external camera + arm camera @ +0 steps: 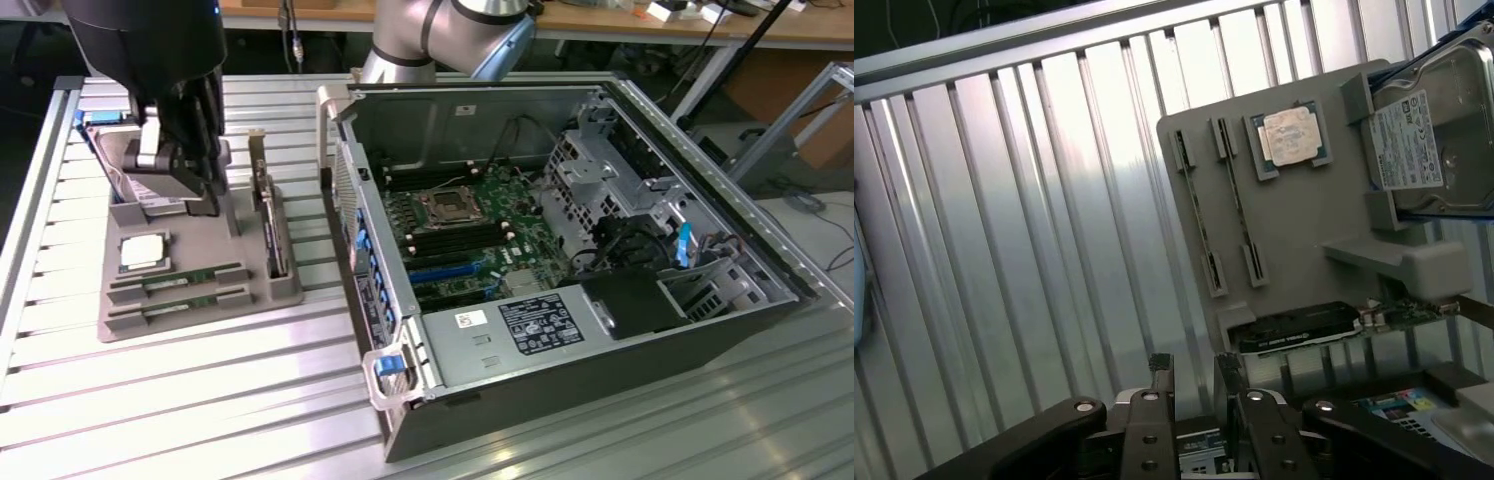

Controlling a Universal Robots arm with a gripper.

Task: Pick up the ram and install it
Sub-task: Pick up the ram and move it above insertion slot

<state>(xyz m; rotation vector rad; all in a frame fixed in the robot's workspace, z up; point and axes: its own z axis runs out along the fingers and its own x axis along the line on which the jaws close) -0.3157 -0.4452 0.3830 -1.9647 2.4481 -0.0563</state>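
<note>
Green, thin: the ram stick (176, 277) (1239, 200) lies edge-up in its slot on the grey tray (134, 326) (1304, 230). A second ram stick (178, 303) (1197, 211) lies parallel just beside it, on the side away from the processor (143, 252) (1291, 137). Both sit below your gripper (200, 205) (1192, 375), well apart from it.

Your gripper hangs above the tray. Its fingers (1159, 390) are parted by a narrow gap, with nothing between them.

The graphics card (274, 235) (1304, 328) stands on edge between the gripper and the sticks. The hard drive (127, 160) (1444, 130) is at the tray's end, past the processor. The open computer case (454, 350) lies on the bench (160, 400) (1004, 250) beside the tray.
</note>
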